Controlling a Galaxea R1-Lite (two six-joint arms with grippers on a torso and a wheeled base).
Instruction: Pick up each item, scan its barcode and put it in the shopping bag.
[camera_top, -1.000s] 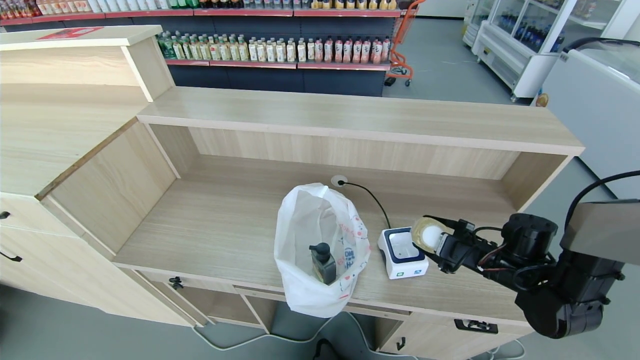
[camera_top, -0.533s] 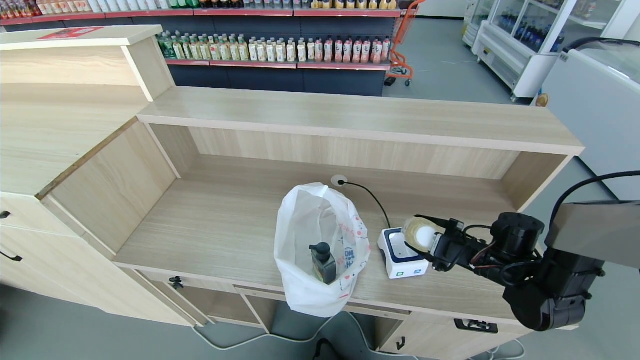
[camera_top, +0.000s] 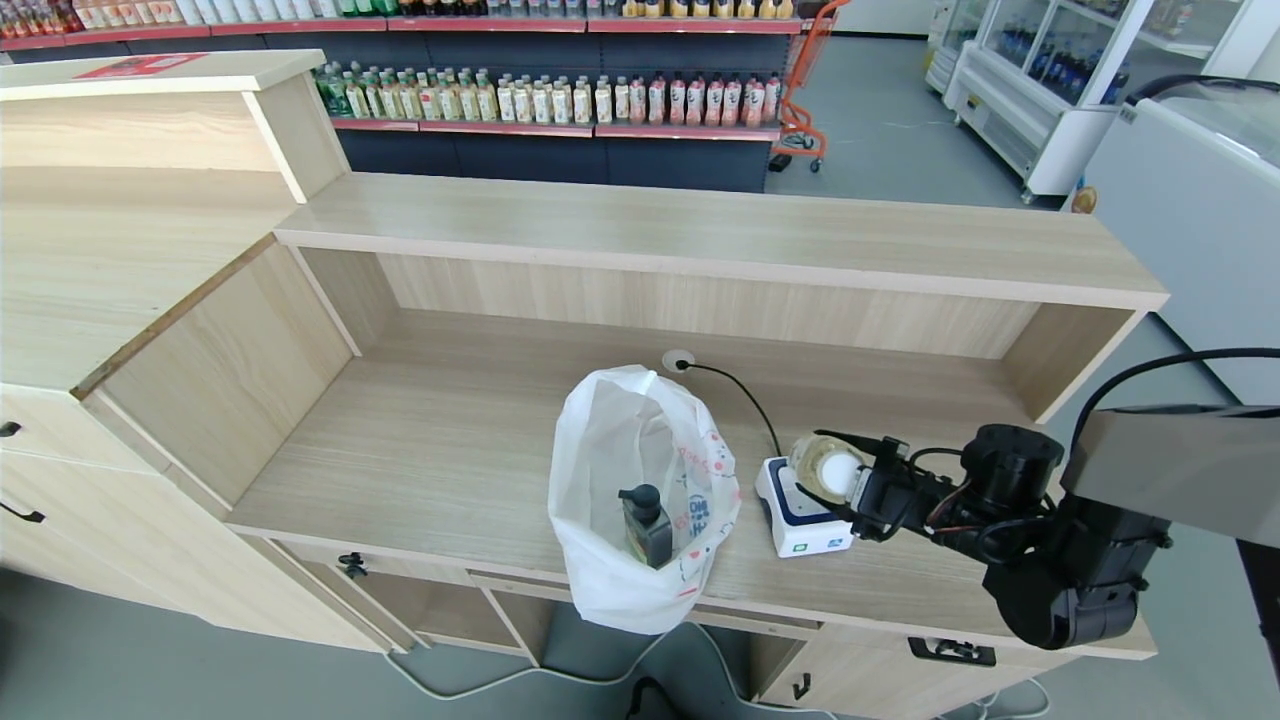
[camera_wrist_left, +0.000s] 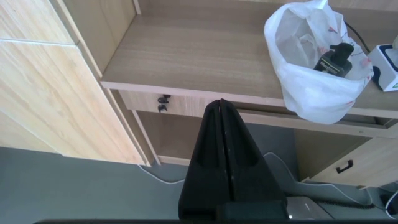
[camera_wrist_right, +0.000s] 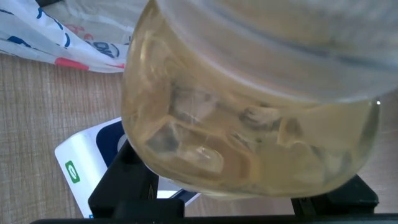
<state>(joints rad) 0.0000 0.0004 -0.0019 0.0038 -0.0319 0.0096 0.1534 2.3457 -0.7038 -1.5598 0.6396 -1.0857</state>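
- Your right claw (camera_top: 840, 472) is clamped on a clear jar (camera_top: 822, 467), one finger above it and one below; the jar lies on its side, white lid end turned away from the shopping bag.
- The jar hangs just above the scanner (camera_top: 800, 512), over its right-hand side; you cannot tell whether glass and scanner touch; pale yellowish liquid with soft chunks shows through the jar's wall in the right wrist view.
- The scanner (a white box with a dark blue top) sits on the bench (camera_top: 440, 450) near its front edge; a black cable (camera_top: 748, 402) runs from behind the scanner to a round hole farther back in the bench.
- The shopping bag (camera_top: 610, 570) stands open just beside the scanner on its left; its lower part sags over the bench's front edge.
- A dark pump bottle (camera_top: 648, 525) stands upright inside the bag, on the side nearer the scanner.
- Your left claw (camera_wrist_left: 221, 121) is well apart from the scanner, off to its left and higher than the bench top, in front of the drawers; its fingers are pressed together with nothing between them.
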